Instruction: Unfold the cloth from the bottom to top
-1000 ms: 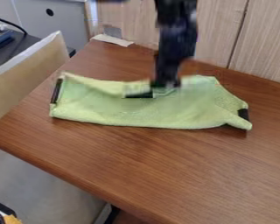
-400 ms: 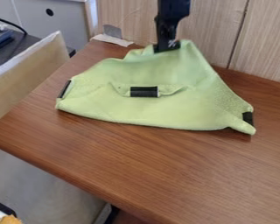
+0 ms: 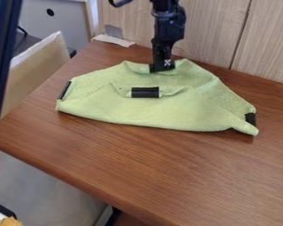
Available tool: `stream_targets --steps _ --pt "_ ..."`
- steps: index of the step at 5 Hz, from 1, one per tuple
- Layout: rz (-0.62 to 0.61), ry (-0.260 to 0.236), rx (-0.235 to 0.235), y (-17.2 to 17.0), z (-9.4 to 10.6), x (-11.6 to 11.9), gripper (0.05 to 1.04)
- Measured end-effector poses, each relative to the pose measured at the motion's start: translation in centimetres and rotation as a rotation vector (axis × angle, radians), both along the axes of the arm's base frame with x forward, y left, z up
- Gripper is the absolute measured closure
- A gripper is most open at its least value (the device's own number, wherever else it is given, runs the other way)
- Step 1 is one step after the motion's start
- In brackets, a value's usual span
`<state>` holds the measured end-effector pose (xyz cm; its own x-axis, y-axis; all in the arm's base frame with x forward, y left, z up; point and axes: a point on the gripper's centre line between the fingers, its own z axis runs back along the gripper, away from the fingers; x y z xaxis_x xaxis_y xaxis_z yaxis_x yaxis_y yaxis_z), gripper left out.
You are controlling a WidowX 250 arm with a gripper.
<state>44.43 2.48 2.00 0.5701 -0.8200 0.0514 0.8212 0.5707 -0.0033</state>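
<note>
Cam view: black gripper (image 3: 162, 68) hangs down at the far edge of the green cloth (image 3: 167, 110), its tip meeting the fabric btwn two raised humps of that edge. Can't tell if its pincer is apart, together or clamped on the cloth. Black arm (image 3: 167, 26) comes in from the top edge, just above.

Cloth lies on the brown wood-grain table (image 3: 167, 172), toward the far side, part. open: wide near edge, sides slanting in to a narrower far edge. A fold layer w/ a wavy upper edge runs across the mid. Middle black strip (image 3: 145, 92) sits on that layer, approx. center; left black strip (image 3: 64, 90) at the left end, right black strip (image 3: 250, 118) at the right end, by a corner that pokes out.

Bg: wood-grain panel (image 3: 262, 44) w/ a dark vert. seam behind the table; pale paper strip (image 3: 112, 40) at the table's far corner, grey tab (image 3: 113, 31) upright just behind it. Tan board (image 3: 34, 73) leans along the table's left side, grey cabinet (image 3: 67, 26) beyond. Dark bar (image 3: 2, 53) cuts down the upper left, close to cam. Orange item (image 3: 11, 221) at bottom left, partly cut off.
</note>
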Motion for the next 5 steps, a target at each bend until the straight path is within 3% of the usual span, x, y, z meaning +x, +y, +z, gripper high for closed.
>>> stream_targets --steps 1,3,4,5 --pt "0.011 0.004 0.008 0.22 -0.39 0.21 0.849" --pt "0.05 0.006 0.04 0.6 -0.87 0.03 0.276" --pt "0.046 0.014 0.048 0.44 -1.19 -0.2 0.074" --pt "0.035 0.013 0.063 0.11 -0.97 -0.39 0.075"
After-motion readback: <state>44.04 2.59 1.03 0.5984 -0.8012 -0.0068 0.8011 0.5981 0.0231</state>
